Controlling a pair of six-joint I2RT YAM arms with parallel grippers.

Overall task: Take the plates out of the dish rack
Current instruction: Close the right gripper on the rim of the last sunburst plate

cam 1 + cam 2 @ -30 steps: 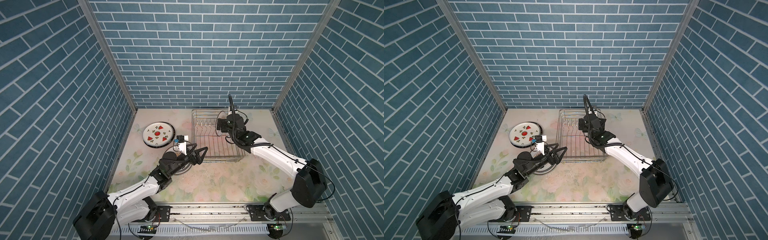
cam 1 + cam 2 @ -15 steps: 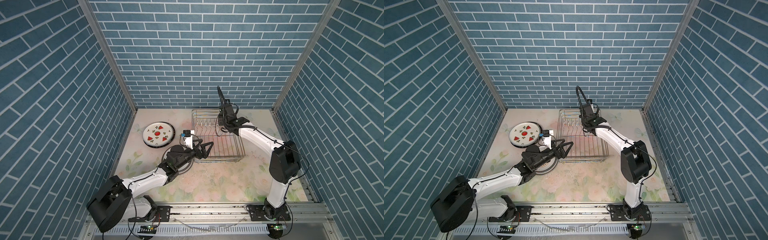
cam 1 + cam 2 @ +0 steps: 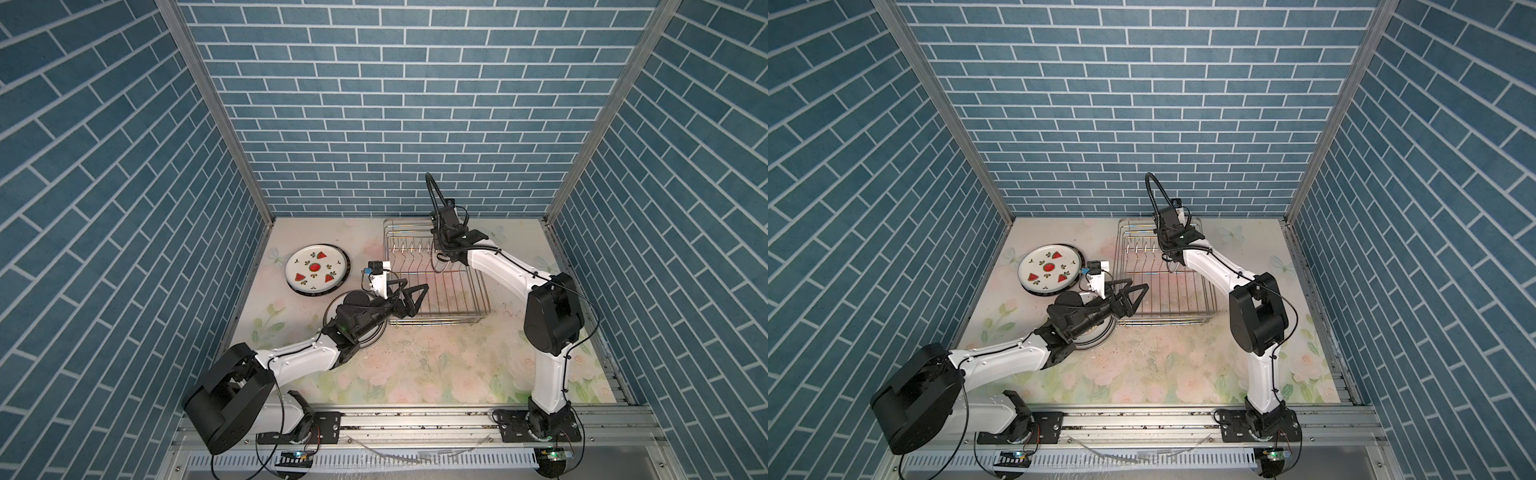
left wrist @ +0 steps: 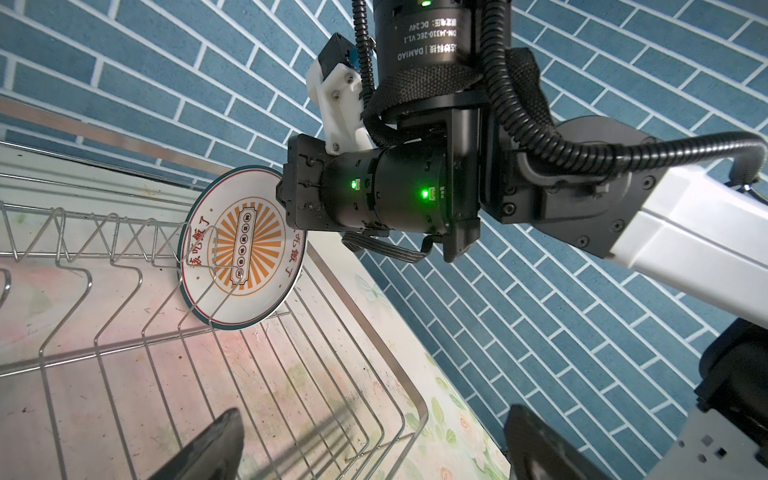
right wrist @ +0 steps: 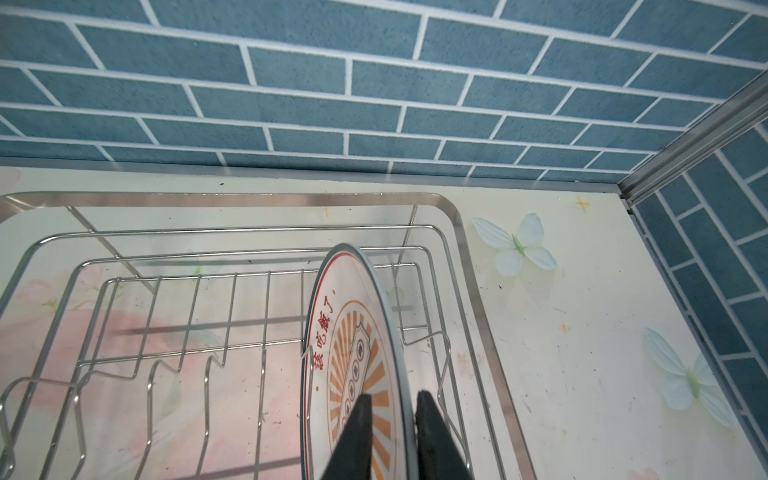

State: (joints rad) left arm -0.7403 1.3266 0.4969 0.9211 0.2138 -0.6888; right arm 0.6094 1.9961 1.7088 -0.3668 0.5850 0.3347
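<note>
Blue-brick booth, floral tabletop (image 3: 415, 365); the dish rack (image 5: 249, 198) sits under my right gripper (image 5: 393, 395), which is still closing on the upper rim of the sunburst plate (image 5: 353, 332), the only plate I see left in it, standing on edge between prongs. My left gripper (image 3: 415, 284) hangs spread wide and empty at the rack's near corner, with the watermelon plate (image 3: 316, 270) flat on the table off to its outer side. My call for the lift: pull straight up along the plate's own plane until its bottom edge clears the prongs, no twist, firm grip since glaze looks slippery.
</note>
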